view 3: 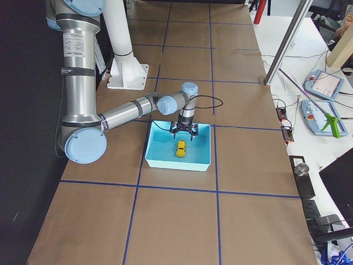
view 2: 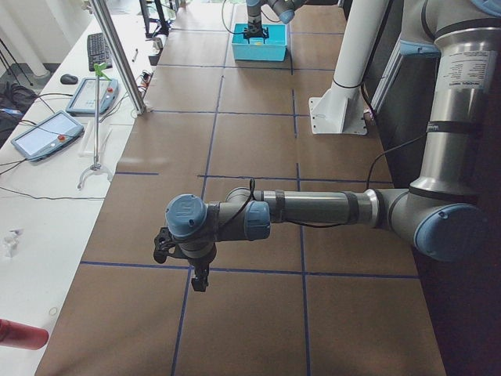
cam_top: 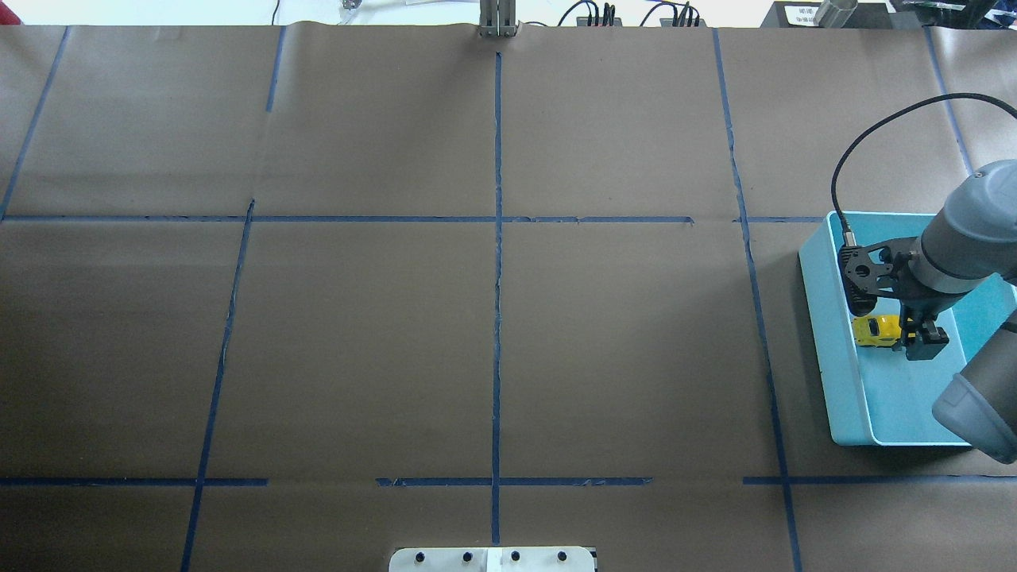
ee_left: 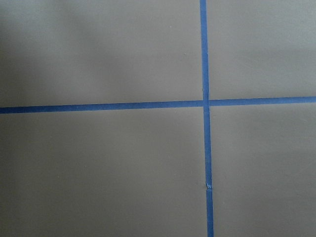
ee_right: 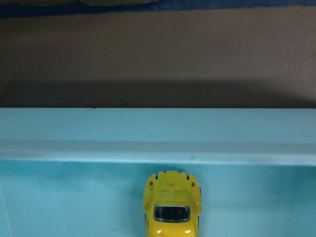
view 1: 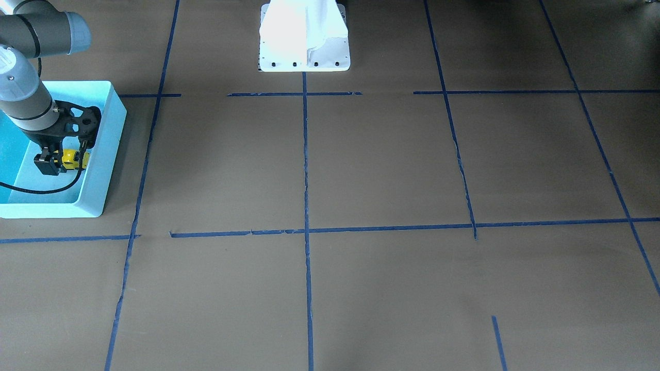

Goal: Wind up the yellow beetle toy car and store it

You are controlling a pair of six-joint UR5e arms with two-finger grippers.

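Note:
The yellow beetle toy car (view 1: pixel 75 158) lies on the floor of the turquoise bin (view 1: pixel 109 149), close to one long wall. It also shows in the overhead view (cam_top: pixel 874 330), the exterior right view (view 3: pixel 180 148) and the right wrist view (ee_right: pixel 172 207). My right gripper (cam_top: pixel 896 327) hangs inside the bin just over the car. Its fingers look spread to either side of the car, and it seems open. No fingers show in the right wrist view. My left gripper (view 2: pixel 196 276) shows only in the exterior left view, high over bare table. I cannot tell if it is open.
The bin (cam_top: pixel 830 342) stands at the table's right end as seen from overhead. A black cable (cam_top: pixel 866 151) loops from the right wrist. The white robot base (view 1: pixel 304 49) stands mid-table at the robot's edge. Brown paper with blue tape lines (ee_left: pixel 204 103) covers the table.

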